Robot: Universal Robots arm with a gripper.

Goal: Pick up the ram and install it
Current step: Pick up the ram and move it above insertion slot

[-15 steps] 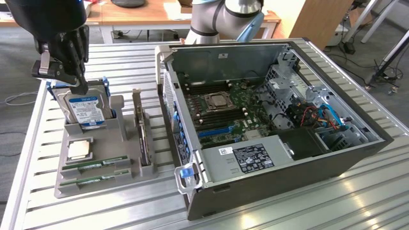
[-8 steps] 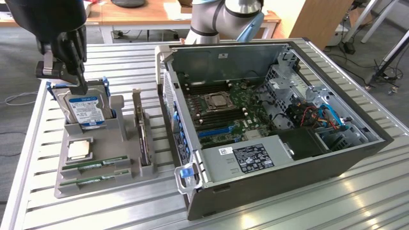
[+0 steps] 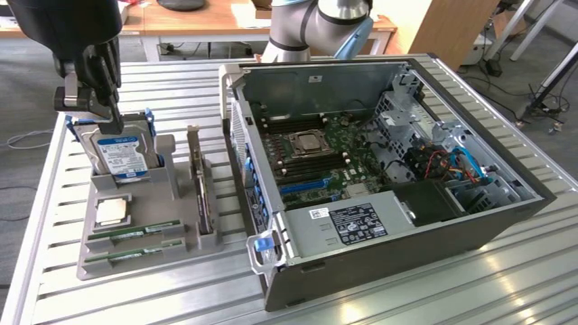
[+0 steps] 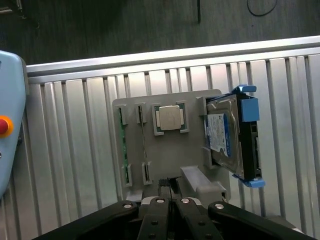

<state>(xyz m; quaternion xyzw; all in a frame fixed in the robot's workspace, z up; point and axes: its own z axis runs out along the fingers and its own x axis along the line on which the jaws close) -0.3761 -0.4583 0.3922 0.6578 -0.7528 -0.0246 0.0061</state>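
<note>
Slatted metal table (image 3: 505,284), office floor and wooden desks behind it. Open PC case (image 3: 407,254) sits on the exterior view's right with its motherboard (image 3: 334,159) exposed. Grey parts tray (image 3: 91,261) sits on the exterior view's left, just beside the case. Ram (image 3: 135,232) is in the tray, a green stick on edge in a slot at the tray's near end, with a second green stick (image 3: 135,254) in the next slot; both untouched. Same tray holds a square silver processor (image 3: 113,211), a hard drive (image 3: 122,156) upright in a blue caddy, and a dark expansion card (image 3: 200,183) on edge. Gripper (image 3: 113,126) hangs over the hard-drive end of the tray, well apart from the ram. Wrist view: gripper (image 4: 170,185) has its fingers (image 4: 159,197) pressed together with nothing between them. Under it is the tray (image 4: 165,155), with ram (image 4: 121,145) near the processor (image 4: 169,118) and the hard drive (image 4: 227,135) on the processor's other side. Pale blue pendant (image 4: 10,100) with a red button lies at the table (image 4: 75,150) edge.
</note>
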